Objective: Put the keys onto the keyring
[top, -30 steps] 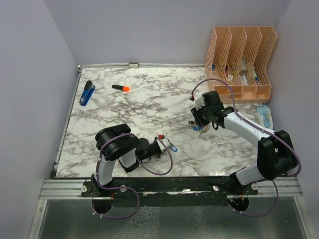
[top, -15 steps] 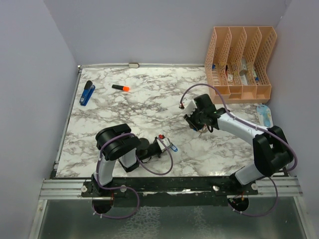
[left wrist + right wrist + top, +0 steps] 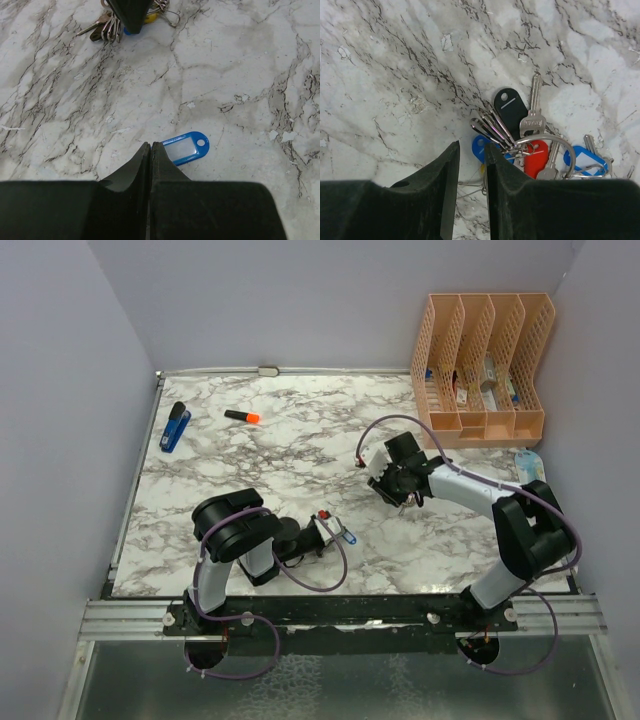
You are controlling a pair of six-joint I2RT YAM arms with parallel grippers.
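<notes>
right arm is swinging its wrist further left over the marble table point(image 3: 250, 450) than a second ago, the right gripper point(image 3: 399, 493) hanging over the keyring point(image 3: 407, 504). the left gripper point(image 3: 333, 530) is lying low by a blue-tagged key point(image 3: 348, 536). left wrist view: its fingers point(image 3: 137, 165) are pressing fully together, the key's tag resting flat just beside their tip. right wrist view: jaws are standing almost closed with a slim gap, the keyring's black tag point(image 3: 510, 107) and red tag point(image 3: 536, 152) lying just beyond.
</notes>
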